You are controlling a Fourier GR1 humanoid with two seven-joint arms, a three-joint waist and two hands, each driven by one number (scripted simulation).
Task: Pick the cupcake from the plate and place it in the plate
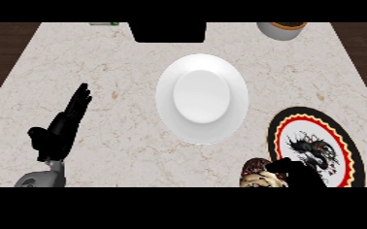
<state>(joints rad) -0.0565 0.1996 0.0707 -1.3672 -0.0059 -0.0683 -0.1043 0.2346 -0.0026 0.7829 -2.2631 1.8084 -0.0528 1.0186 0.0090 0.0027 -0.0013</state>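
Head view
Desk: a pale beige, marble-veined desk is seen from steeply above, with dark wood showing past its left and right edges.
White plate: a plain, glossy white round plate is laid near the middle of the desk, with nothing seen on it.
Patterned plate: a round plate with a black rim, a red and yellow zigzag ring and a dark figure on a white centre is laid at the lower right, apart from the white plate and partly cut off by the lower edge.
Cupcake: a small cupcake with a brown-and-cream swirled top is seen at the lower edge, just beside the left rim of the patterned plate; whether it is resting on the rim, on the desk or lifted cannot be told.
Right hand: the black right hand is placed at the lower right, over the lower part of the patterned plate and touching the cupcake's right side; its fingers are curled round the cupcake.
Left hand: the black left hand is shown at the lower left, well apart from both plates, with straight fingers pointing up the view and nothing held.
Far edge: a black box-shaped object is set at the top centre, a white bowl with a brown rim at the top right, and a small green item at the top left, too small to identify.
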